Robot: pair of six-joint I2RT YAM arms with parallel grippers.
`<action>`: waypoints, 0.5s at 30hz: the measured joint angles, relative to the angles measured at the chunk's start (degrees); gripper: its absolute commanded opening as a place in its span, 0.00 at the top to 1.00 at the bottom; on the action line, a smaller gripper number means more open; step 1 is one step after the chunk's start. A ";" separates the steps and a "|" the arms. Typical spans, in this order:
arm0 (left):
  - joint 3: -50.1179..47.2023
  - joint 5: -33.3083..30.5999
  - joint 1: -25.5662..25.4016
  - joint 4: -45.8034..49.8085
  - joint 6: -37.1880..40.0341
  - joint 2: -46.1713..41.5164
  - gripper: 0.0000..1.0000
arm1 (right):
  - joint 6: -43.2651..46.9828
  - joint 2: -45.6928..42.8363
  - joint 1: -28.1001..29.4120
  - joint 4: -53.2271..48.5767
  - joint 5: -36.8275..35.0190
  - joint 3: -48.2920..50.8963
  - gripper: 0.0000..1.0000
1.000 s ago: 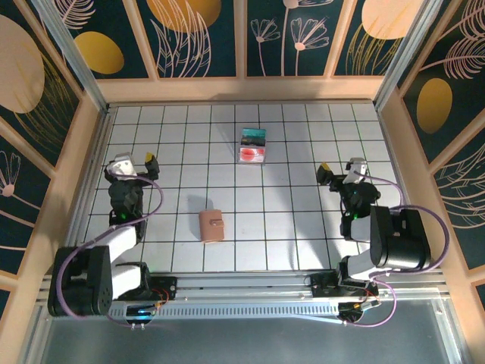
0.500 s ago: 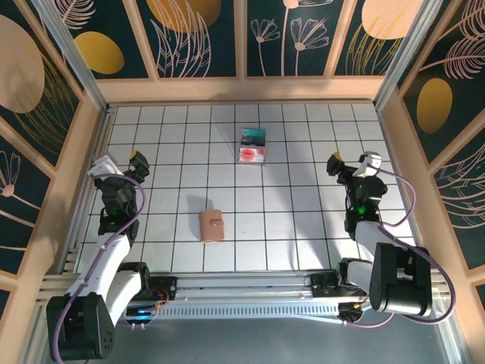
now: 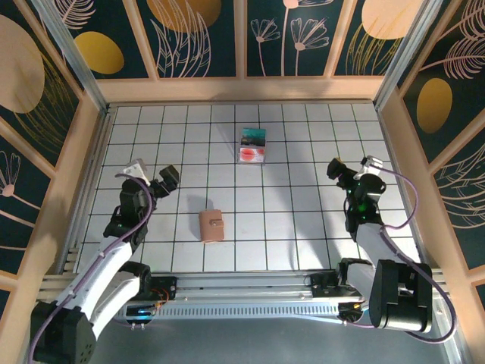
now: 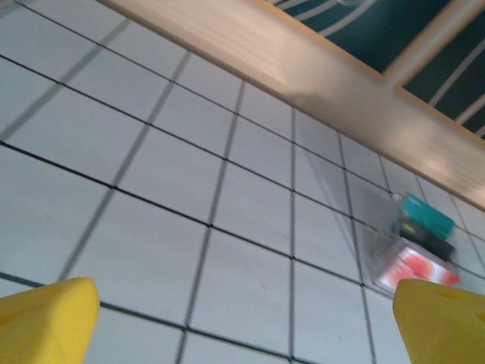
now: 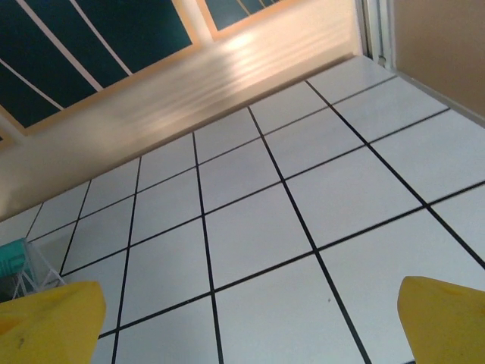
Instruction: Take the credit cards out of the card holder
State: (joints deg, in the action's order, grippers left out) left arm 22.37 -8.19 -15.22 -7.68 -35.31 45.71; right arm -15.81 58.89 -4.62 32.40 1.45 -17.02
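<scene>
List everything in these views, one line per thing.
card holder: one, tan, folded shut, on the near tiles just left of the middle.
teal card: one, teal-green, far middle of the table.
pink-white card: one, pale with a red mark, nearer than the teal card, with a black one between them.
table: one, white tiles with black grid lines.
walls: three, dark teal panels with gold and pale plant patterns in wooden frames, around the left, far and right sides.
left claw: one, yellow-tipped, open and empty, left of the card holder.
right claw: one, yellow-tipped, open and empty, over the right tiles.
</scene>
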 measured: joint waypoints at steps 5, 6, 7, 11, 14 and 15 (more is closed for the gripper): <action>0.04 -1.29 -7.63 3.87 -3.23 0.17 0.01 | -2.36 -1.44 1.03 -6.78 -0.68 -2.34 0.01; 0.15 -1.51 -9.53 4.85 -3.96 0.76 0.01 | -2.71 -1.66 1.49 -8.28 -1.09 -2.93 0.01; 0.33 -1.81 -11.19 5.84 -4.68 1.42 0.01 | -3.06 -1.84 2.14 -10.10 -1.70 -3.65 0.01; 1.11 -2.34 -16.55 9.22 -7.63 4.42 0.01 | -4.31 -2.56 5.11 -16.33 -3.69 -6.25 0.01; 1.22 -1.84 -19.50 11.26 -9.90 7.06 0.04 | -5.20 -3.26 7.78 -20.72 -5.33 -8.04 0.01; 1.22 -1.25 -20.24 11.78 -10.47 8.02 0.07 | -5.66 -3.54 8.63 -22.03 -5.84 -8.48 0.01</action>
State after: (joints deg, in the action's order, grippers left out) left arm 23.59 -9.43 -35.46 4.10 -45.78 53.74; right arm -21.47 55.35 4.01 10.37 -4.38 -25.50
